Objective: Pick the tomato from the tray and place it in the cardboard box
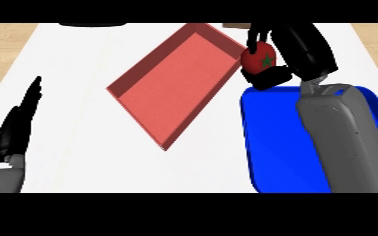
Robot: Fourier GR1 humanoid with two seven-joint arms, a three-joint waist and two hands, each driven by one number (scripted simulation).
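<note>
While my right hand [284, 55] curls round the tomato [259, 60] beside the red tray [133, 87], above the blue tray's [277, 130] edge; my left hand [18, 125] rests open at the left edge.

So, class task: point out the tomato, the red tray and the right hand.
tomato [260, 60], head view, its red skin beside the green stem
red tray [173, 87], head view, bare floor
right hand [299, 42], head view, its back

right hand [295, 42] clutching tomato [258, 60], beside tray [140, 77]
</note>
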